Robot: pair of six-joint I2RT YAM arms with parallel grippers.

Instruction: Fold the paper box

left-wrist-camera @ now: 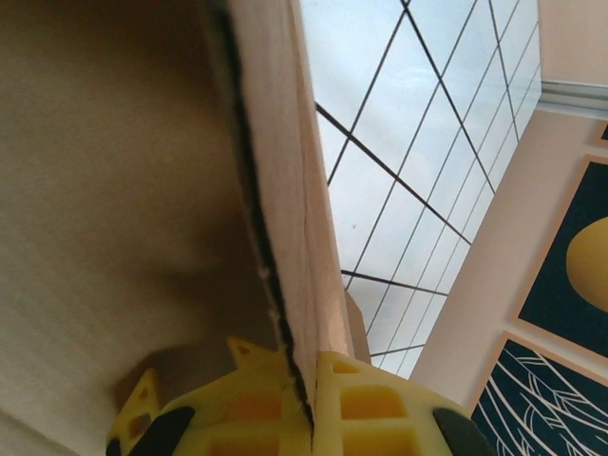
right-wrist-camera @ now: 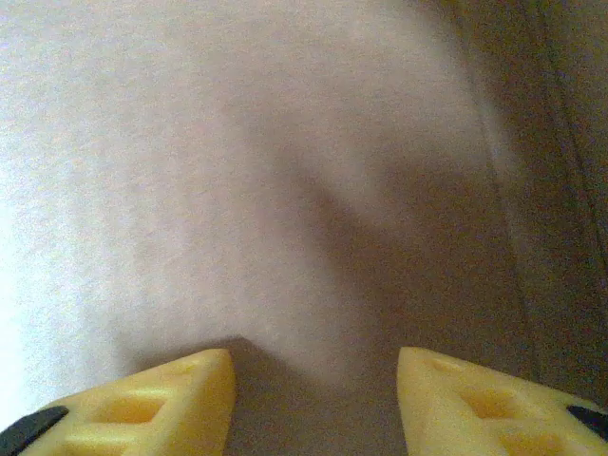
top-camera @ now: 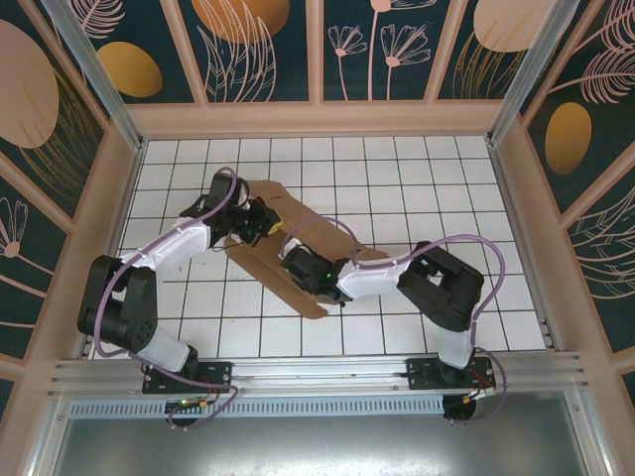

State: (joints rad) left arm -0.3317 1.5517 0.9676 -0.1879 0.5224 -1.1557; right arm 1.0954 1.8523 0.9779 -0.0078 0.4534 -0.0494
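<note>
Brown cardboard, the paper box [top-camera: 296, 210] lies mostly flat on the white tiled surface [top-camera: 417, 188] between the arms in the top view. The left end effector [top-camera: 260, 224] sits at its far left part, the right end effector [top-camera: 298, 266] over its near side. From the left wrist, yellow fingers [left-wrist-camera: 380, 413] are clamped on the edge of a raised flap [left-wrist-camera: 285, 190], probably to stand it along its crease. From the right wrist, the fingers [right-wrist-camera: 180, 394] are parted with nothing between them and a bare panel close beyond, likely to press or steady it.
</note>
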